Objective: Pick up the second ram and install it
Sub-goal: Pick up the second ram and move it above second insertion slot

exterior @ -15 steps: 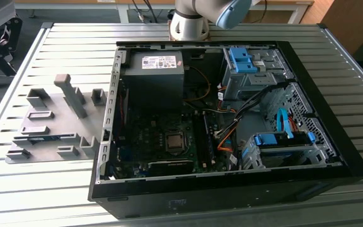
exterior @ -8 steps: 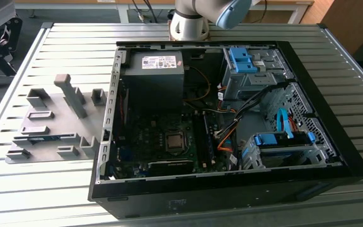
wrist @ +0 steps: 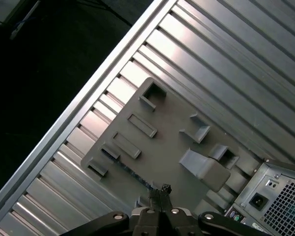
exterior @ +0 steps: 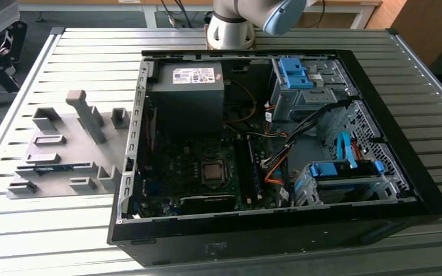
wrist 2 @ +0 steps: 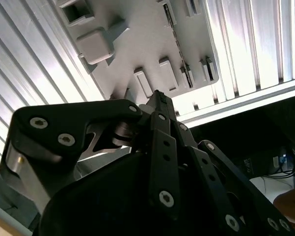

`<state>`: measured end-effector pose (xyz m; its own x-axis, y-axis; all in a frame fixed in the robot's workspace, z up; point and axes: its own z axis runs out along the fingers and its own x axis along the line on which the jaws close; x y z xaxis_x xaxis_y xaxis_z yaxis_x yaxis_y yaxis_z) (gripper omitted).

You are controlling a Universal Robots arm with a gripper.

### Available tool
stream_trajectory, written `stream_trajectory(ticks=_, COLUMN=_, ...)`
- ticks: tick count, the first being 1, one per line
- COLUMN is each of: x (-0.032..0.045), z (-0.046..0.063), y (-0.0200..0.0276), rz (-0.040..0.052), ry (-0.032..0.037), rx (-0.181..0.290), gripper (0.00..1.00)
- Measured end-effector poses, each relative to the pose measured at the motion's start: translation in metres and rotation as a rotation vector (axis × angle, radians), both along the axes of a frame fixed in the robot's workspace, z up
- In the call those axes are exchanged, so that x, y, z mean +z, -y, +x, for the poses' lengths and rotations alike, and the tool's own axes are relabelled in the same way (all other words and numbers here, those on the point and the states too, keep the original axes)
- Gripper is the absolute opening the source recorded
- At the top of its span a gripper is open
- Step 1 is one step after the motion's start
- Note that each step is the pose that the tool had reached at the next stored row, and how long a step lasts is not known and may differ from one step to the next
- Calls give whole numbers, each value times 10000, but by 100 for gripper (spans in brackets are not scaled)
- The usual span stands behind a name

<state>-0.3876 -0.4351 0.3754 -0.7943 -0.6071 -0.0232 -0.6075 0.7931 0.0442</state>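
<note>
Gripper (wrist: 163, 189) (wrist 2: 159, 97) in both wrist views, hung well above the tray (wrist: 167, 128) and pointed down at it; fingers (wrist: 159, 202) pressed together into one narrow tip, nothing clamped between them; black linkage bars spread wide behind that tip in the second wrist view. In the first wrist view, tip lined up over the tray, just past one end of the ram (wrist: 130, 169), apart from it in height.

Ram flat on the tray, a thin blue-teal strip seated along a low gray rail, untouched; in the exterior view, on the tray's near half toward the exterior view's left, between low gray blocks. On the tray's far half, a tall post (exterior: 87, 115), upright, well apart from the ram.

Arm (exterior: 232, 23) with its pale base standing at the far edge of the table (exterior: 90, 57), well apart from the tray toward the exterior view's right; from that base, a blue-capped link rising past the picture's upper edge.

Under the tray, slatted metal table; just beside the tray on the exterior view's right, an open case (exterior: 205, 247) lying on its side, boards and cables exposed.
</note>
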Motion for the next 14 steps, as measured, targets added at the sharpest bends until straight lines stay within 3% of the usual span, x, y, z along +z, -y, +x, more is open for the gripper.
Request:
stream_trajectory(ticks=9, x=-34, z=0, y=0, rz=-2, ry=-2, rx=1609, gripper=11)
stream_trajectory(ticks=14, x=-49, z=-4, y=4, rz=-3, ry=-5, rx=2117, gripper=11)
